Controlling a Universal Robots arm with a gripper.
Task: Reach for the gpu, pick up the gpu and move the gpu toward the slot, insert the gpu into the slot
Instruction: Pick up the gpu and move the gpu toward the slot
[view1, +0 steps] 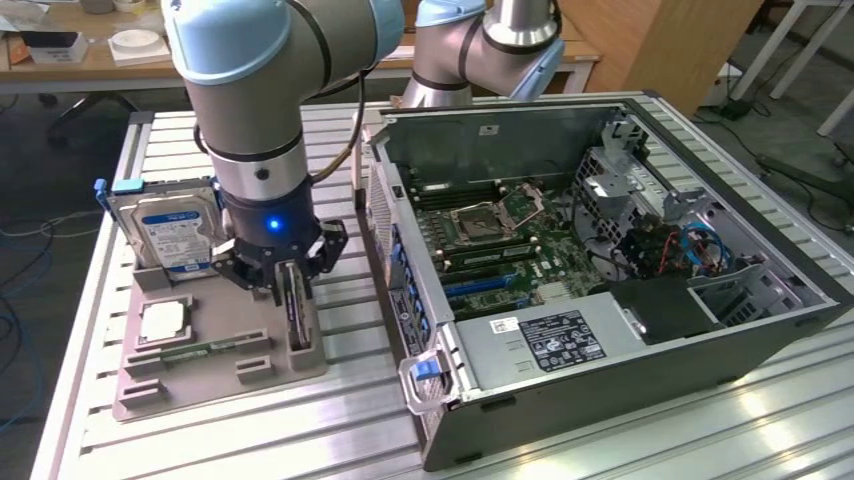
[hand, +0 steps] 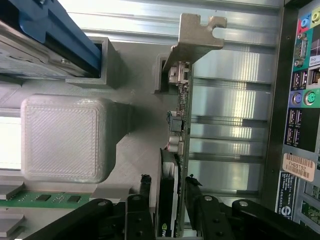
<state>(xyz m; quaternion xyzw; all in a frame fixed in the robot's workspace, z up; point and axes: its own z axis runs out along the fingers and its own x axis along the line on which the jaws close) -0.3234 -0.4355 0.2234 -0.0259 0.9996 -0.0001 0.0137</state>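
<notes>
Gpu (hand: 181, 107) is stood on edge in grey holder (view1: 200, 385), beside the open case (view1: 747, 330). It is straddled by gripper (hand: 168, 182), jaws spread, not yet clamped. Risk: if closed off-centre, card could be tilted or jammed in the holder.

Layered matt plastic holder (hand: 60, 140) — gpu (hand: 182, 115) bracket bare silver metal, table (hand: 235, 100) shiny aluminium.

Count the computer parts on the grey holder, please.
4: hard drive upright at the far end, processor flat nearer the camera, memory stick lying nearer still, gpu on edge at the gripper. The arm may hide more.
</notes>
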